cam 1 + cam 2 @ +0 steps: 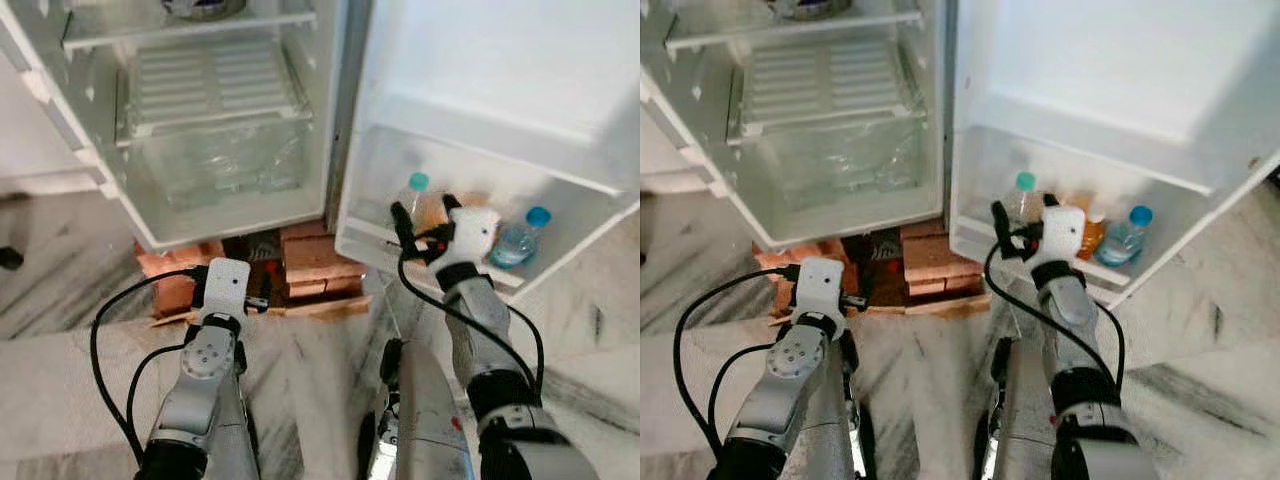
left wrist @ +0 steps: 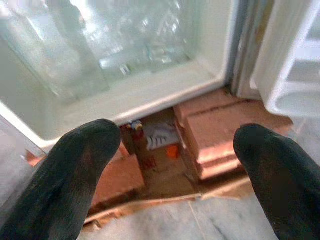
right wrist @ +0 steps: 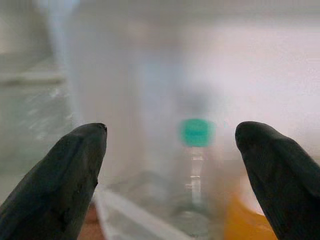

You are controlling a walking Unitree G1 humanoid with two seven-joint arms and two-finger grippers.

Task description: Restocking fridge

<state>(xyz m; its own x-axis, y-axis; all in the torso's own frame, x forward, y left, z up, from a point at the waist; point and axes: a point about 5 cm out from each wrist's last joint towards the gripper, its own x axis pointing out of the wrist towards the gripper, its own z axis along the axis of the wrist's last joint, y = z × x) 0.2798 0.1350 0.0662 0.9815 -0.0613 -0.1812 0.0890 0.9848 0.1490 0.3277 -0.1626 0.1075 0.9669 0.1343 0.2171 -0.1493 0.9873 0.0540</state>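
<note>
Fridge door shelf (image 1: 440, 268) holds a green-capped bottle (image 1: 416, 192); the right end effector (image 1: 425, 222), fingers spread, might knock it over.

Glossy white plastic fridge (image 1: 240, 215); rough red bricks (image 1: 310, 262); polished marble floor (image 1: 60, 350).

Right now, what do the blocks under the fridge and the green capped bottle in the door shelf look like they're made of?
The blocks look like fired clay bricks: matte reddish-orange, rough faces, squared edges. The green capped bottle looks like thin clear plastic, glossy and see-through, though glass cannot be ruled out. The right gripper is open in front of it.
</note>
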